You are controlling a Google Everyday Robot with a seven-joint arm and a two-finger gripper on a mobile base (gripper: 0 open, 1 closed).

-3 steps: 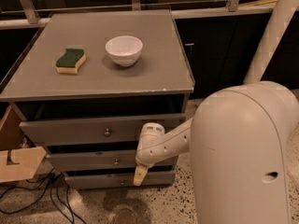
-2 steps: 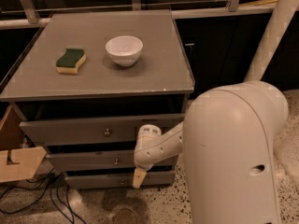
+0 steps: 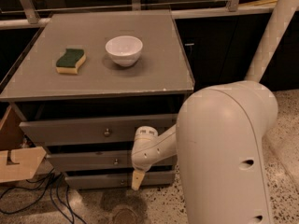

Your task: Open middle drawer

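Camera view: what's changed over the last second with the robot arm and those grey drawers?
The arm has swung a little to the left and now covers more of the cabinet's right side. The gripper edged slightly left with it and hangs low in front of the drawers, below and right of the knob of the middle drawer, apart from it. The middle drawer, sponge and bowl have not moved.

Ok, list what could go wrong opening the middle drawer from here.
The hand hangs low, in front of the bottom drawer, below and right of the knob of the middle drawer: it might catch the wrong front. The knob is small, so a grip could slip. A hard tug might jolt the bowl on top.
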